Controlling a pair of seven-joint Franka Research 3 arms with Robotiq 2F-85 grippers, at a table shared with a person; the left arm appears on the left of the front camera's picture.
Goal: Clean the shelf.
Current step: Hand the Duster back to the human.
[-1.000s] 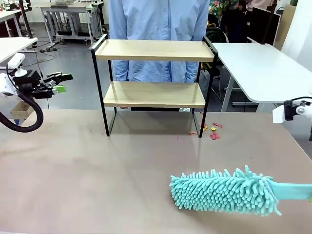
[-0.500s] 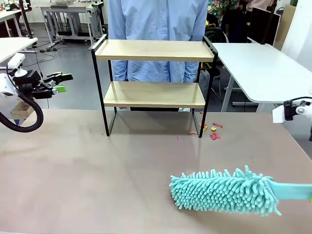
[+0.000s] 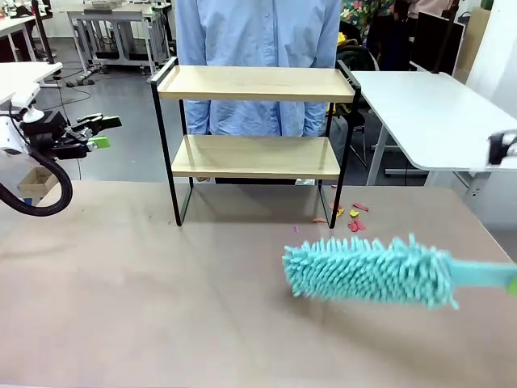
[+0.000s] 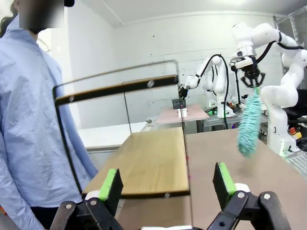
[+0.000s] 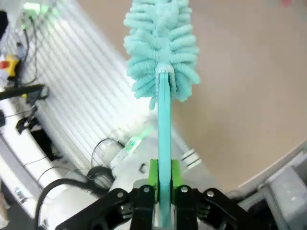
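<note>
The shelf (image 3: 254, 121), two pale wooden boards in thin black framing, looks bare to me. My right gripper (image 5: 162, 194) clamps a fluffy teal duster (image 3: 367, 271); my left gripper (image 4: 165, 184) gapes wide.

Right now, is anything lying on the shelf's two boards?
No. In the front view both wooden boards of the shelf are bare, while the duster is over the table.

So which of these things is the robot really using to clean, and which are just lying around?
Part of the job:
- the shelf, a two-tier wooden rack in a black frame
- the turquoise duster, its handle clamped in the right pincer

Just lying about:
- small coloured scraps on the table by the shelf's right foot
- the left pincer, open and idle off to the side
</note>
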